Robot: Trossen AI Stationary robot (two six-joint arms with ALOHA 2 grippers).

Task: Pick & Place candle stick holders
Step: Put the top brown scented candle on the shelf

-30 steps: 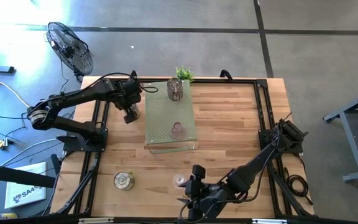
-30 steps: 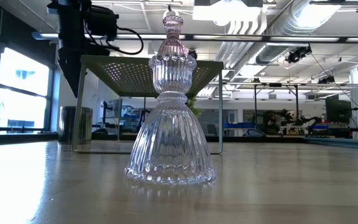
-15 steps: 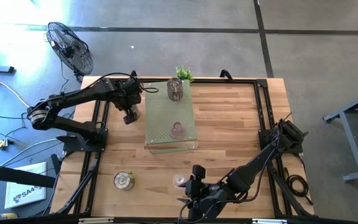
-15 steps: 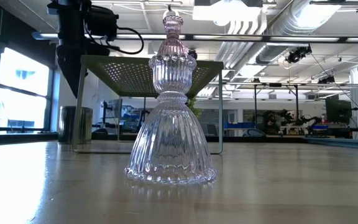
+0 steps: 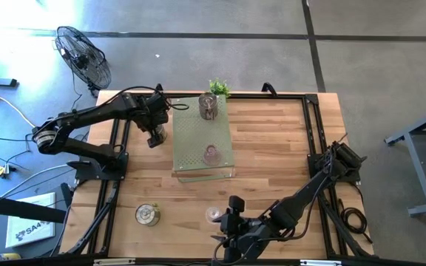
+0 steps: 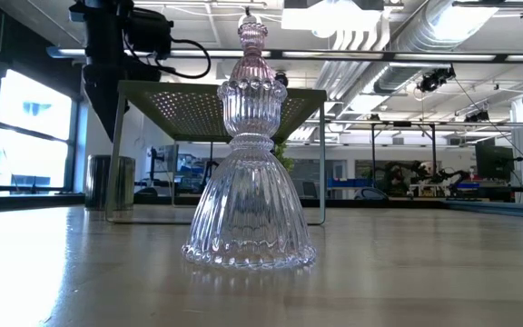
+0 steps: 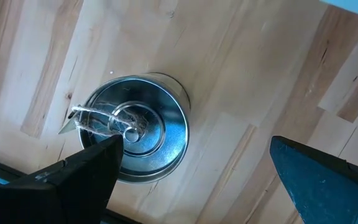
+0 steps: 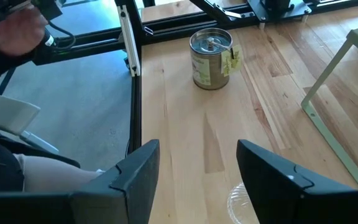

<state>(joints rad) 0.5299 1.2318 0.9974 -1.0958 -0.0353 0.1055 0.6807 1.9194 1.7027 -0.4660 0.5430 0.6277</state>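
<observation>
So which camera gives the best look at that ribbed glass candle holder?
The low view: the ribbed glass holder stands whole and central. The high view shows only its top; the right wrist view catches its rim; the left wrist view misses it.

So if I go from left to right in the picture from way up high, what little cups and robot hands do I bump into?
Metal holder → left tool → dark holder on the board, pink glass holder on the board and glass holder near the front edge roughly level → right tool.
</observation>
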